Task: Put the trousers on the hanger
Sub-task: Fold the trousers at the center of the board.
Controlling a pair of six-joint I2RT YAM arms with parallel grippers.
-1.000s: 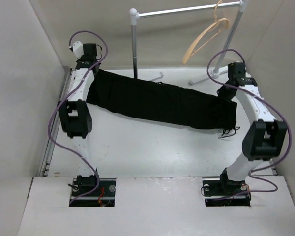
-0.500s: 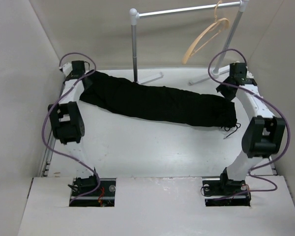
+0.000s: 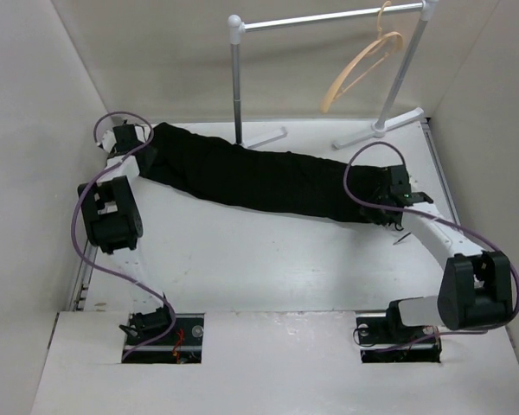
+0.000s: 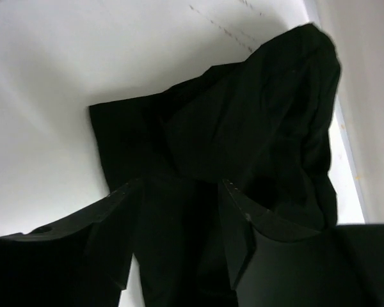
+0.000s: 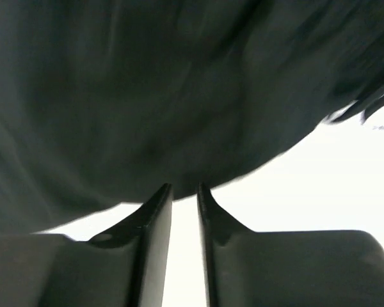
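The black trousers [image 3: 268, 177] lie stretched across the table from far left to right. They also show in the left wrist view [image 4: 256, 115] and the right wrist view [image 5: 147, 83]. My left gripper [image 3: 145, 149] is at their left end, and its jaws [image 4: 179, 185] are closing over the cloth. My right gripper [image 3: 382, 194] is at their right end. Its fingers [image 5: 185, 187] stand a narrow gap apart, with the tips on the cloth's edge. The tan wooden hanger [image 3: 362, 65] hangs on the rail at the back right, away from both grippers.
The white-and-grey rail stand [image 3: 329, 17] stands at the back. Its left post [image 3: 236, 86] comes down just behind the trousers, and its right foot [image 3: 381, 130] rests on the table. Side walls close in on the left [image 3: 43, 130] and right [image 3: 493, 104].
Both arms have come down towards the table. The left gripper moved left and the right gripper moved nearer and left, and the trousers' left end shifted left.
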